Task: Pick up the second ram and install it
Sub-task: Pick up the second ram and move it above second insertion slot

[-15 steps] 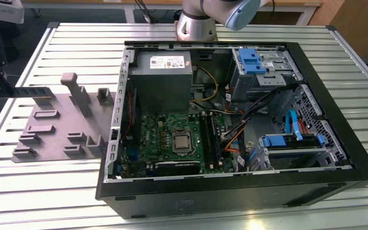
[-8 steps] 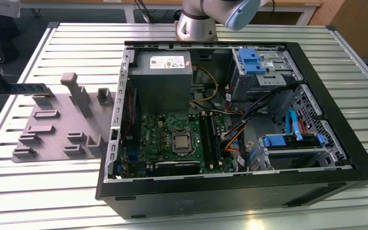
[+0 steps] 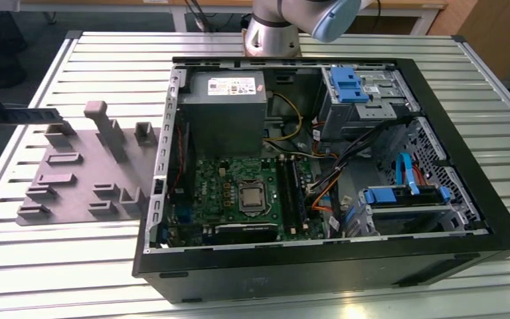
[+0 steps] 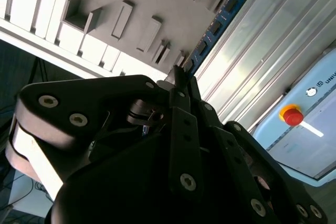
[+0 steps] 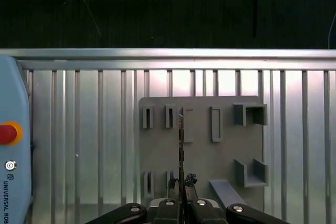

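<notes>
Second wrist view | fingers (image 4: pixel 177 80) clamp second ram (image 4: pixel 216 24); first wrist view | edge-on

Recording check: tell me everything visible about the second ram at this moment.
The second ram is a thin, narrow blue circuit board with a row of black chips on one face. The tool pinches one end, so it juts lengthwise beyond it, level, over the grey fixture plate and apparently clear of it, outside the computer case.

Slatted metal table (image 3: pixel 60 279), dark floor (image 5: pixel 157 9)
</notes>
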`<state>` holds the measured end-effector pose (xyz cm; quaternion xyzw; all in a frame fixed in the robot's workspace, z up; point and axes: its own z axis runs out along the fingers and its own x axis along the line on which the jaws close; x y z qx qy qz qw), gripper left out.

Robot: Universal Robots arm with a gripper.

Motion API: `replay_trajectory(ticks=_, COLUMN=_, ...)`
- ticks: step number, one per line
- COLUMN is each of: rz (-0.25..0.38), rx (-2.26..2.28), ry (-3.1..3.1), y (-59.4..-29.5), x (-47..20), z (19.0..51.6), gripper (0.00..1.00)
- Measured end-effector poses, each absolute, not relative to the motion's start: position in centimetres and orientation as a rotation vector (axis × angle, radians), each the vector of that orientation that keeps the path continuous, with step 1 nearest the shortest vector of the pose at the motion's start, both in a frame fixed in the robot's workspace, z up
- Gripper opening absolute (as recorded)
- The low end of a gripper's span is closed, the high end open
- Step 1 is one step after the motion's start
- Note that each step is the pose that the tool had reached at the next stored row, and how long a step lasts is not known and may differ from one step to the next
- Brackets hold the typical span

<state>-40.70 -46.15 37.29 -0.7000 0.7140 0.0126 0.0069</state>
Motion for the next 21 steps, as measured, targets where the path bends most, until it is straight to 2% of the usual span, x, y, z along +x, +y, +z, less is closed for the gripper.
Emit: replay_trajectory(ticks=21, rz=0.039, rx=-2.19, ry=2.233, y=-46.1, x=-40.7, z=40.6, gripper=0.14)
